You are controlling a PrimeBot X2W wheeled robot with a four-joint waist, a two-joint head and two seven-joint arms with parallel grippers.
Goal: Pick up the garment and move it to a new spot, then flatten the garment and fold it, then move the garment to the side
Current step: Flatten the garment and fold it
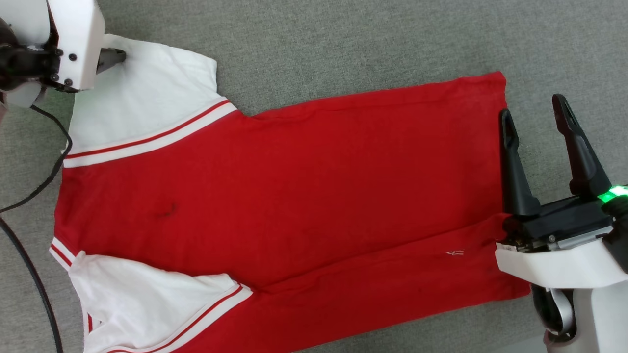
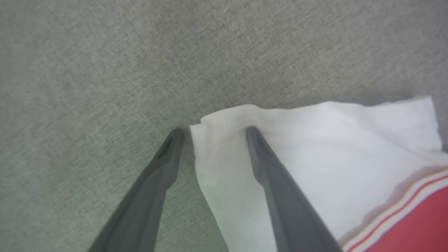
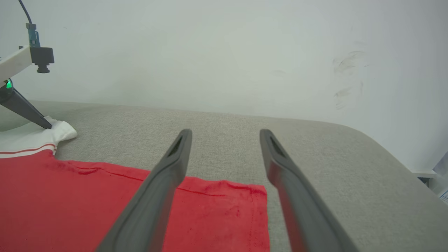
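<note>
Garment point(image 1: 294, 196): x1, red tee w/ 2 white sleeves, lying on the grey cloth-covered desk point(image 1: 343, 39) w/ its near side, sleeve included, folded over on top. Collar end is to the robot's left, hem to its right. Red-and-white stripe trim shows at both sleeve seams. The edge of the folded-over side runs along the garment's near half. There's a small dark smudge on the chest and a tiny white mark near the hem.

Tools: x2, each w/ 2 long dark fingers.

Left tool point(image 2: 213, 133) is at the outer corner of the garment's far sleeve point(image 1: 147, 93). Jaws apart, not clamped. One tip rests on the white cloth, the other on the desk just off the sleeve edge, so the corner sits btwn them. Cloth puckers a bit at the tip that's on it.

Right tool point(image 1: 532, 108) is at the garment's hem, toward its far corner. Jaws wide apart, holding nothing. One finger is over the red hem edge, the other over bare desk just past the garment. Neither tip touches.

Black cable point(image 1: 29, 264) lies on the desk at the garment's collar end, beside the near sleeve point(image 1: 147, 299).

Pale wall point(image 3: 224, 52) stands beyond the garment's far edge.
</note>
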